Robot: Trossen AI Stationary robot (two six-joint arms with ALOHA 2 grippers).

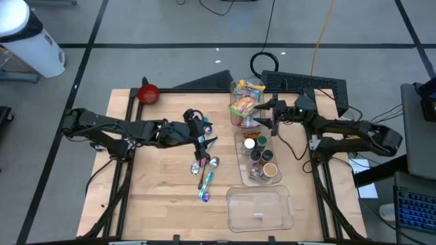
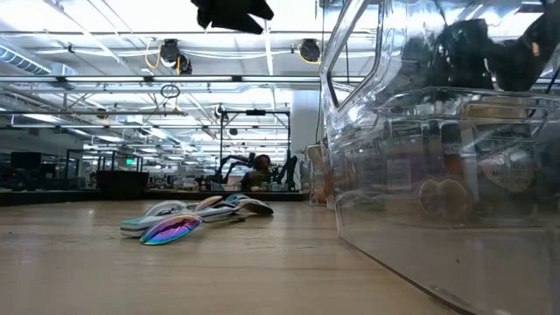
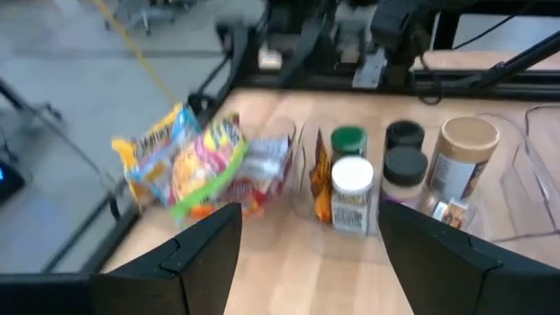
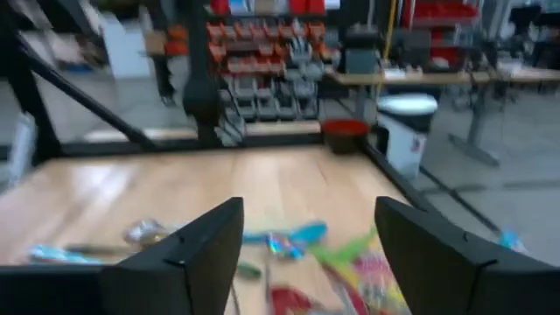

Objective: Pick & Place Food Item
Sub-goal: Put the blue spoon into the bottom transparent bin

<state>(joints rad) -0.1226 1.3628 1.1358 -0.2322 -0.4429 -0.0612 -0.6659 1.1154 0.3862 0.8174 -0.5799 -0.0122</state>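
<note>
Late stage, nothing grasped. Right gripper [image 1: 268, 114] open, empty, above snack packets [image 1: 245, 102] in far clear bin [image 1: 234, 120]. Left gripper [image 1: 206, 133] open, empty, mid-table near spoons [image 1: 206, 178]. Near container [image 1: 259, 208] empty; no food remains on the table to place.

My overhead picture is evenly lit, my arms casting only soft shadows on the table [image 1: 163, 204]. Both my wrist pictures smear with motion blur. Low down, bright ceiling lights glare through the clear container [image 2: 437, 175], which distorts everything behind it.
</note>
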